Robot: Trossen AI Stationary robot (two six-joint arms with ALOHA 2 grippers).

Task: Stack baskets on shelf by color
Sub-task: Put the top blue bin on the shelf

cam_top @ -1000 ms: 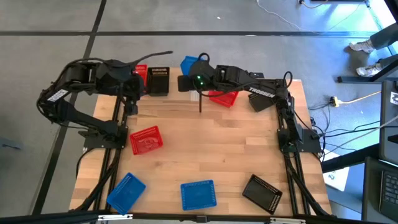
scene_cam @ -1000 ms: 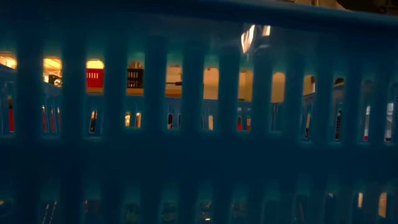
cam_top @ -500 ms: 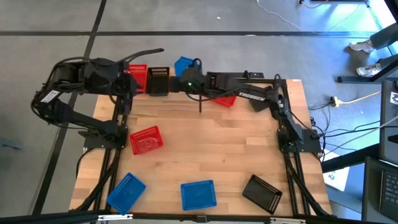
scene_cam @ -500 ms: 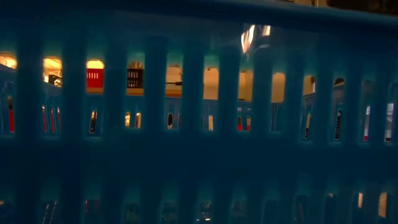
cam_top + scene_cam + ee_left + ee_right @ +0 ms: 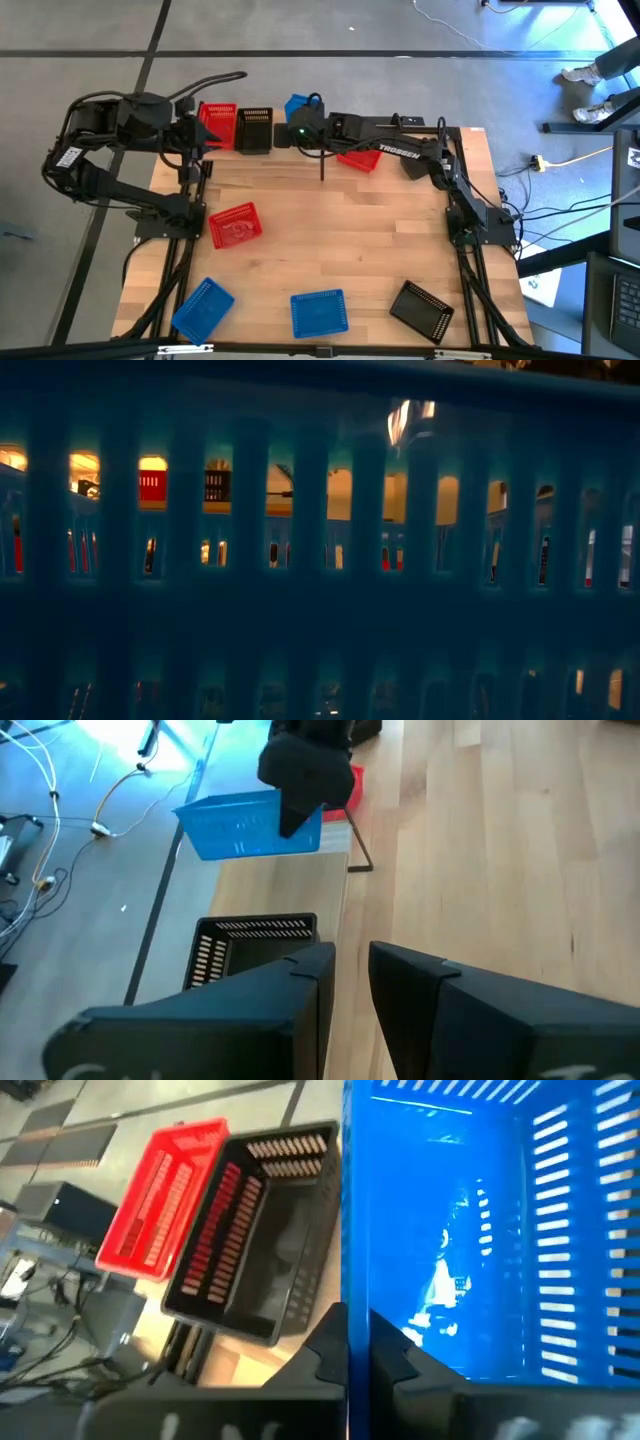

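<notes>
On the shelf [image 5: 280, 165] at the table's far edge a red basket [image 5: 218, 124] and a black basket [image 5: 255, 130] rest side by side on their bases. My right gripper [image 5: 302, 131] is shut on a blue basket [image 5: 295, 105] just right of the black basket [image 5: 255, 1250]. The left wrist view shows the blue basket [image 5: 255, 825] under that gripper. My left gripper [image 5: 352, 985] is open by a narrow gap near the shelf's left end and touches nothing. Another red basket [image 5: 358, 157] lies under the right arm. My right gripper pinches the rim of the blue basket's side wall [image 5: 357, 1295], the wall that faces the black basket, with one finger [image 5: 400, 1360] inside and one finger [image 5: 325, 1345] outside. The fingers come from above. The basket stays upright; whether its base rests on the shelf does not show.
On the tabletop lie a red basket [image 5: 235, 225], two blue baskets [image 5: 203, 308] [image 5: 320, 312] and a black basket [image 5: 422, 310]. A thin black post [image 5: 322, 165] stands at the shelf's front. A blue basket wall [image 5: 320, 580] fills the low view.
My left arm has moved slightly toward the table's left edge, still near the red basket, which stays on the shelf. My right gripper has carried the blue basket a little leftward along the far edge, toward the black basket.
</notes>
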